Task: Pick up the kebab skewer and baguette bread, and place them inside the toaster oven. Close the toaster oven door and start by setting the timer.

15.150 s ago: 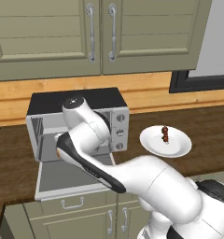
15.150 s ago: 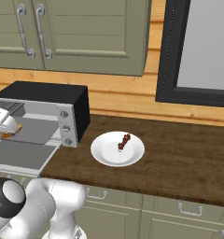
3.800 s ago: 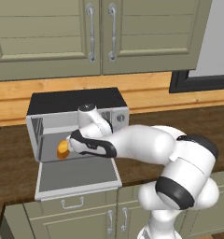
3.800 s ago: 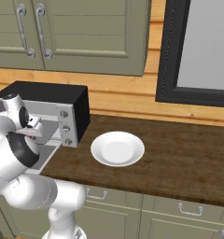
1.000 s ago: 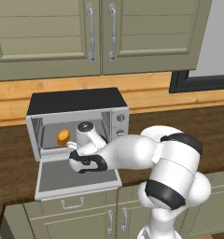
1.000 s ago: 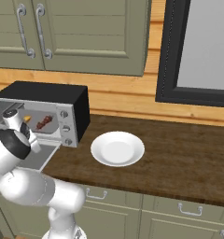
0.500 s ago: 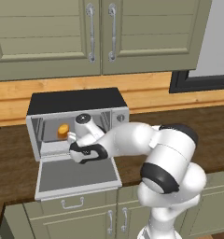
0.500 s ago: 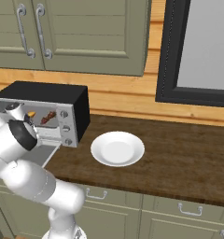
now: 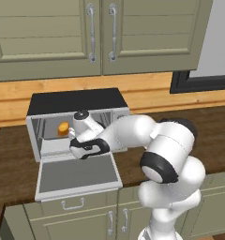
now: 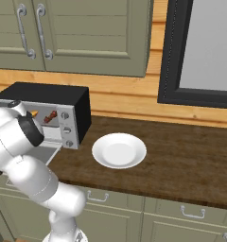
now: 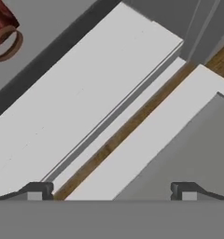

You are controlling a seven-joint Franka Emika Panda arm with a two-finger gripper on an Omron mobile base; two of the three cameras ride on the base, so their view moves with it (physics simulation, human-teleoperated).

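Green-grey cabinets (image 9: 95, 33) hung over a dark wooden counter (image 10: 181, 156) backed by pale wood panelling, and a black-framed window (image 10: 200, 47) sat to the right. On the left end of that counter I had the toaster oven (image 9: 77, 101), a silver box with a black top, with its door (image 9: 77, 173) dropped flat toward me over the counter edge. My arm reached across from the right, its hand low at the mouth of the oven just above the hinge line. Well to the right of the oven stood the white plate (image 10: 119, 150), bare. Inside the cavity, the bread (image 9: 63, 127) lay at the far left, a small golden-orange lump. From the right camera I saw the skewer (image 10: 50, 116) as dark red chunks farther right in the cavity, near the knob column, and the hand camera caught its red end at the upper left corner. My gripper (image 11: 111, 191) had its two dark tips spread wide apart with nothing between them, over the front sill and the door's inner face.
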